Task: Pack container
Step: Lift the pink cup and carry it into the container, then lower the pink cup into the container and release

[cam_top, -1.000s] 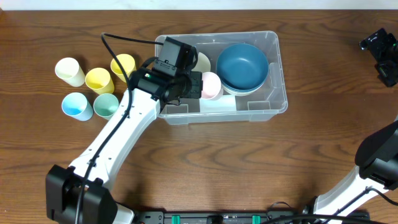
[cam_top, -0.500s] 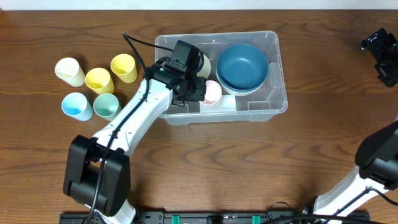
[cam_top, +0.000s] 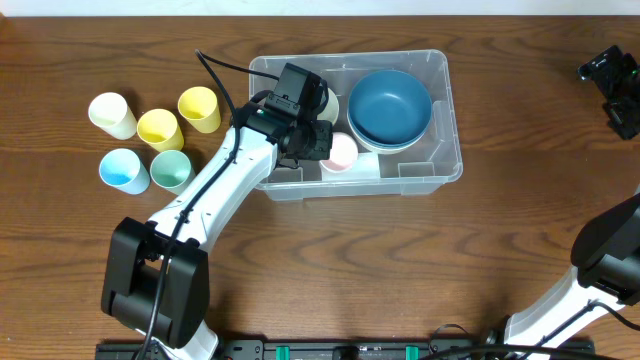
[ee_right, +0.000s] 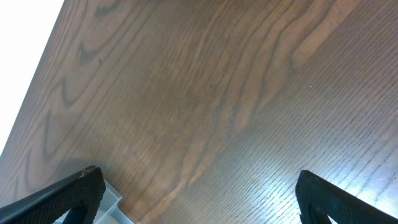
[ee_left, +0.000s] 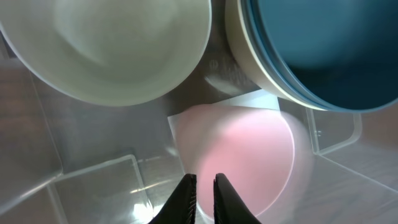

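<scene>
Clear container [cam_top: 447,152] set at desk [cam_top: 400,260] centre, blue bowls [cam_top: 390,102] and cream cup [ee_left: 112,50] held inside, left tool [ee_left: 205,196] narrowed above pink cup [ee_left: 249,149] within it, right tool [ee_right: 199,178] spread wide above desk wood.

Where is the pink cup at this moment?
Overhead view: the pink cup is inside the container, near its front wall, just left of the blue bowls, with the left gripper just above it.

My bench [cam_top: 400,260] is dark wood with visible grain and a soft sheen. The container [cam_top: 452,120] is clear, glossy plastic; the pink cup [ee_left: 242,155] in it looks smooth and matt.
</scene>
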